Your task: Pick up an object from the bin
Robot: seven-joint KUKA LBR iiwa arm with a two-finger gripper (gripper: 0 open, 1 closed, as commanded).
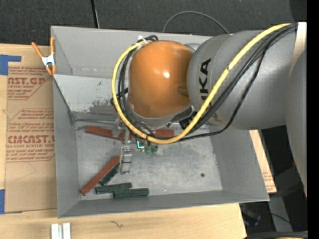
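Orange cover [158, 83], glossy and domed, hid the wrist and most of the bin's [212, 176] back floor. A yellow cable [234, 59] looped round the cover's rim.

Gripper [126, 164] stuck out below the cover's lower left edge as a narrow grey metal piece, seen nearly end-on. Could not tell whether it was clenched or released. Nothing could be made out in its grasp.

Long red-brown strip [99, 177], flat and straight-edged, lay below and left of the cover, slanting down to the left. Its upper end was just beside the gripper tip. Whether the two touched was unclear.

Second red-brown strip [98, 131] lay left of the cover's lower edge, nearly level, with its right end lost behind the gripper body.

Short red piece [166, 132] sat directly under the cover's lower rim, mostly hidden. Shape not readable.

Dark green bars [123, 189], matte and angular, lay well below the cover against the bin's near wall, overlapping each other. Exact count uncertain.

Bin floor was dull grey metal, scuffed and speckled.
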